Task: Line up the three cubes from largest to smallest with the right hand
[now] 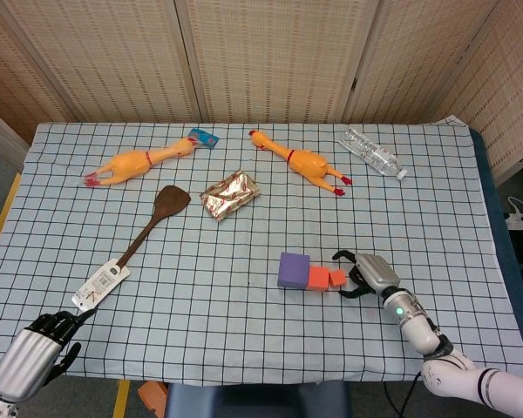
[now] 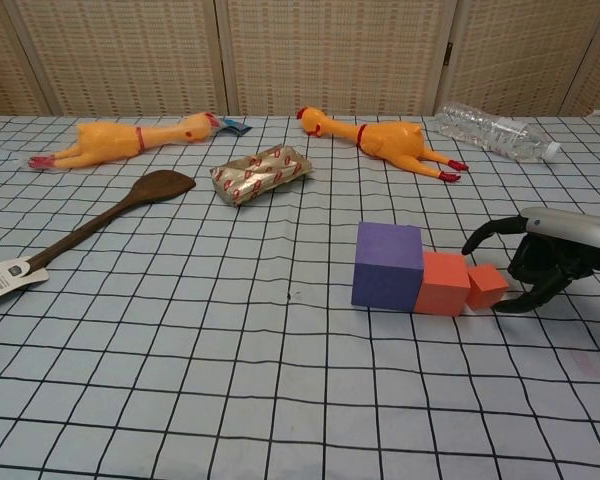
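Three cubes stand in a row touching each other: a large purple cube (image 1: 293,270) (image 2: 388,265), a middle orange cube (image 1: 319,278) (image 2: 444,283) and a small orange cube (image 1: 337,279) (image 2: 487,286). My right hand (image 1: 364,274) (image 2: 533,264) is just right of the small cube, fingers spread around a gap and holding nothing. Its fingertips (image 2: 477,240) reach toward the small cube without gripping it. My left hand (image 1: 37,350) is held up at the table's near left corner with its fingers curled in on nothing.
Two yellow rubber chickens (image 1: 139,162) (image 1: 302,160), a foil snack packet (image 1: 229,193), a wooden spatula (image 1: 139,239) with a tag, and a plastic bottle (image 1: 373,158) lie on the checked cloth farther back.
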{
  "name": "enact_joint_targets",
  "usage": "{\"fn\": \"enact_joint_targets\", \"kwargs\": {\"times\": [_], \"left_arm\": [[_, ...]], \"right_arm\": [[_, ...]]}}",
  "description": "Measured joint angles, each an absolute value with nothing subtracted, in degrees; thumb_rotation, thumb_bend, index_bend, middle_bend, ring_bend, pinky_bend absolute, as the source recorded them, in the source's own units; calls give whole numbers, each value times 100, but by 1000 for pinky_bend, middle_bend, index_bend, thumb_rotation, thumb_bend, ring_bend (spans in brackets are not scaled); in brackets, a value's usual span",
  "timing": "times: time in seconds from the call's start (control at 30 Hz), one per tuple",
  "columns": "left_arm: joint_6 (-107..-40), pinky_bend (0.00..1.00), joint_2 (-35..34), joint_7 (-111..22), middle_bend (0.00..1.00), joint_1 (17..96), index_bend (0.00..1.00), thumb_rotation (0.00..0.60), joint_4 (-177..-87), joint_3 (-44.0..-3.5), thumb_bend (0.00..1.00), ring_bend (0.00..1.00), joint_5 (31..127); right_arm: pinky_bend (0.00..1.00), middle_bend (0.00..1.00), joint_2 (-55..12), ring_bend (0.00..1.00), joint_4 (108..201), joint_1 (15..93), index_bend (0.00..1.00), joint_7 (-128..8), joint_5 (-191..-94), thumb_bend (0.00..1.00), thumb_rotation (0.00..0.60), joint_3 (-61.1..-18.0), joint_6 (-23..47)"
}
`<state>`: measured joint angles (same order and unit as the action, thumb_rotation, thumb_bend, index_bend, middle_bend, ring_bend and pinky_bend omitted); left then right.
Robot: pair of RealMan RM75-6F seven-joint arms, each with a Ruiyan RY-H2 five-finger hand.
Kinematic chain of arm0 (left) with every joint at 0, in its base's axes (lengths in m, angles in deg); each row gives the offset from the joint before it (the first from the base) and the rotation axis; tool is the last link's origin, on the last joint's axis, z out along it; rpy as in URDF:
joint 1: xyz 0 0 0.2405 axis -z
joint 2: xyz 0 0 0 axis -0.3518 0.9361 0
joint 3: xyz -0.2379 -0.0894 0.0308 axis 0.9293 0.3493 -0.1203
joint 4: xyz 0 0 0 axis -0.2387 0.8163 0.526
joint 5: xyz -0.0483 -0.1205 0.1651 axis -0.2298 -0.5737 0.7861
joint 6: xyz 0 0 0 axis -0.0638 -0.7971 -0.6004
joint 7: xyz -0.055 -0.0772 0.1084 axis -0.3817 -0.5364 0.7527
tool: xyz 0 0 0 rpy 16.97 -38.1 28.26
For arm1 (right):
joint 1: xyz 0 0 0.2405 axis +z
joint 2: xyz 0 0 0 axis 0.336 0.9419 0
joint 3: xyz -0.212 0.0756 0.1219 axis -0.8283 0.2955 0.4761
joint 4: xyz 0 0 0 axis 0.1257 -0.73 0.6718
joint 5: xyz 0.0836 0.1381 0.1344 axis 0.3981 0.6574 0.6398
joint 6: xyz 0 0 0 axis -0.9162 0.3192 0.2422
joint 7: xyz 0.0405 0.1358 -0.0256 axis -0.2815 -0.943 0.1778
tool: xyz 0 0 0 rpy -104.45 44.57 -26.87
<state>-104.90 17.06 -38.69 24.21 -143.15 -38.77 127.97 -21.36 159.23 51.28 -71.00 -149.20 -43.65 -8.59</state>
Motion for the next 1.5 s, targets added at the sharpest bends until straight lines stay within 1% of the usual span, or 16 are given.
{"fn": "enact_joint_targets", "kwargs": {"times": [0.1, 0.2, 0.23, 0.27, 0.3, 0.33, 0.37, 0.47, 0.57, 0.8, 0.93, 1.07, 1.3, 1.5], "left_arm": [[-10496, 425, 1703, -3867, 402, 2418, 194, 600, -14311, -3878, 452, 319, 12802], [-10493, 425, 1703, -3862, 402, 2420, 194, 600, -14312, -3878, 451, 319, 12803], [-10492, 425, 1702, -3861, 402, 2420, 194, 600, -14312, -3878, 451, 319, 12804], [-10490, 425, 1702, -3858, 402, 2420, 194, 600, -14313, -3880, 451, 319, 12807], [-10486, 425, 1700, -3848, 402, 2420, 194, 600, -14314, -3882, 451, 319, 12810], [-10481, 425, 1698, -3838, 402, 2420, 194, 600, -14314, -3883, 451, 320, 12811], [-10478, 425, 1696, -3833, 402, 2419, 194, 600, -14316, -3884, 451, 320, 12810], [-10476, 425, 1695, -3826, 401, 2418, 194, 600, -14323, -3883, 450, 319, 12806], [-10474, 425, 1695, -3823, 402, 2417, 194, 600, -14321, -3885, 450, 320, 12808], [-10462, 425, 1697, -3809, 402, 2418, 193, 600, -14326, -3888, 450, 319, 12808], [-10457, 425, 1697, -3808, 402, 2420, 194, 600, -14330, -3889, 450, 319, 12809], [-10477, 426, 1701, -3824, 402, 2413, 194, 600, -14328, -3889, 450, 319, 12809], [-10455, 425, 1702, -3843, 402, 2420, 194, 600, -14335, -3887, 450, 320, 12791], [-10429, 425, 1715, -3876, 402, 2432, 194, 600, -14342, -3902, 451, 320, 12798]], "right_arm": [[993, 925, -1865, 975, 16174, 5100, 258, -7137, -14972, 88, 600, -4411, -883], [993, 925, -1626, 975, 16409, 5061, 254, -7138, -14997, 137, 600, -4458, -888], [993, 925, -1582, 975, 16455, 5051, 249, -7134, -14999, 192, 600, -4471, -890], [993, 925, -1551, 975, 16485, 5045, 244, -7130, -14995, 273, 600, -4477, -892], [993, 925, -1507, 974, 16525, 5039, 243, -7125, -14987, 288, 600, -4484, -896], [993, 925, -1423, 974, 16598, 5021, 240, -7123, -14963, 382, 600, -4490, -892], [993, 925, -1352, 974, 16662, 5007, 240, -7120, -14935, 449, 600, -4495, -891], [993, 925, -1214, 975, 16785, 4975, 240, -7173, -14767, 579, 600, -4484, -923], [993, 925, -1175, 975, 16797, 4972, 235, -7429, -14668, 635, 600, -4442, -1059], [993, 925, -1086, 975, 16765, 4944, 203, -8545, -14738, 669, 600, -4313, -1449], [993, 925, -1007, 975, 16728, 4951, 188, -9363, -14956, 676, 600, -4262, -1855], [993, 925, -949, 975, 16612, 4962, 188, -9862, -15302, 676, 600, -4253, -2103], [993, 925, -844, 975, 16551, 5038, 234, -9635, -15268, 698, 600, -4294, -2185], [993, 925, -643, 975, 16684, 5193, 241, -8884, -14746, 721, 600, -4404, -2328]]}}
